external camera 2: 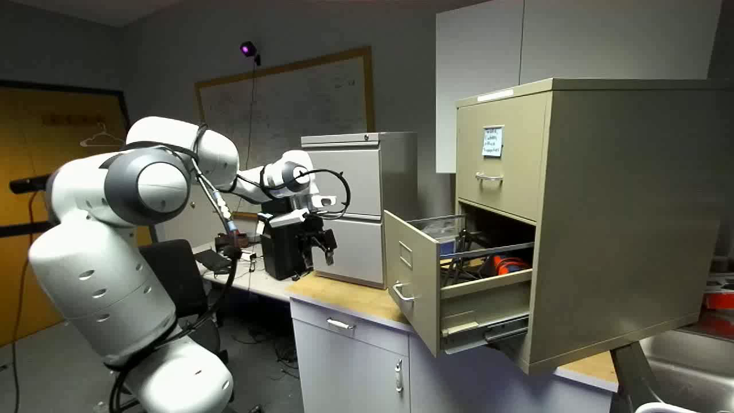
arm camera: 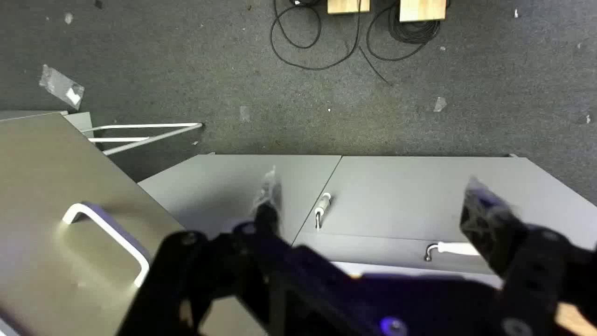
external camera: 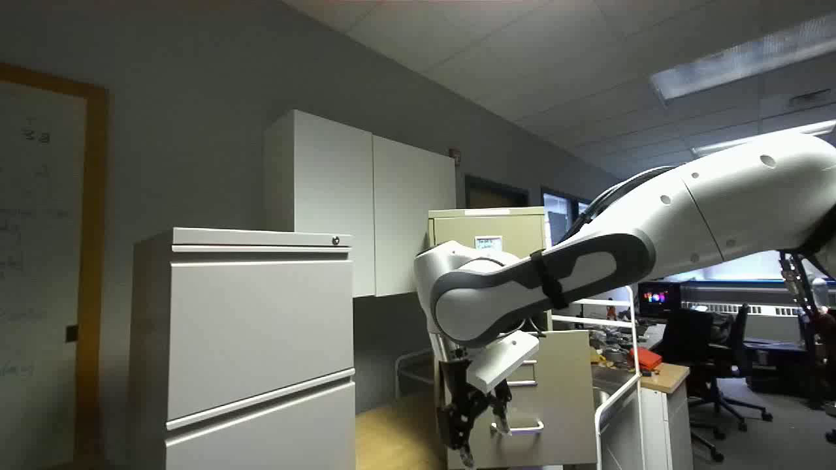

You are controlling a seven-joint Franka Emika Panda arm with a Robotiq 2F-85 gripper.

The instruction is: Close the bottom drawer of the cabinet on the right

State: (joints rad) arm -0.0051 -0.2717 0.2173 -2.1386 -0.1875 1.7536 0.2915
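Note:
The tan cabinet (external camera 2: 619,218) stands tilted on the counter; it also shows in an exterior view (external camera: 486,225) behind my arm. Its bottom drawer (external camera 2: 416,275) is pulled far out, with dark tripod-like items and an orange-red item inside. The drawer's flat front also shows in an exterior view (external camera: 562,391) and at the left of the wrist view (arm camera: 42,186), with its handle (arm camera: 112,233). My gripper (external camera 2: 319,264) is open and empty, pointing down, in front of the drawer front and apart from it. It also shows in an exterior view (external camera: 484,445) and the wrist view (arm camera: 373,182).
A pale grey cabinet (external camera 2: 344,183) stands on the wooden counter (external camera 2: 344,298), behind my gripper. White base cupboards with handles (external camera 2: 350,367) are below the counter. White wall cupboards (external camera 2: 602,40) hang behind the tan cabinet. A steel sink (external camera 2: 688,367) is beside it.

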